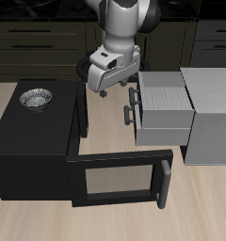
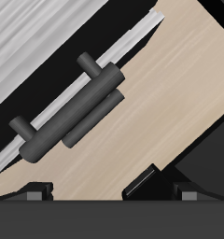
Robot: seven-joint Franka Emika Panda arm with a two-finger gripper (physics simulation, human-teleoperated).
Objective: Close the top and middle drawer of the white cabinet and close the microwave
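Nearest us the microwave (image 1: 35,155) door (image 1: 120,181) stands swung open at the surface's (image 1: 214,202) front, while both white cabinet (image 1: 211,113) drawers (image 1: 165,111) remain out; our hand (image 1: 98,83), fingers apart and empty, should press squarely on a dark handle (image 2: 72,117).

Dark cabinets (image 1: 40,42) with long dark bar handles (image 1: 30,44) run along the back, behind the table. The table (image 1: 110,120) has a pale wood-grain top, evenly lit, with soft shadows. In the wrist view the same light wood (image 2: 165,112) shows.
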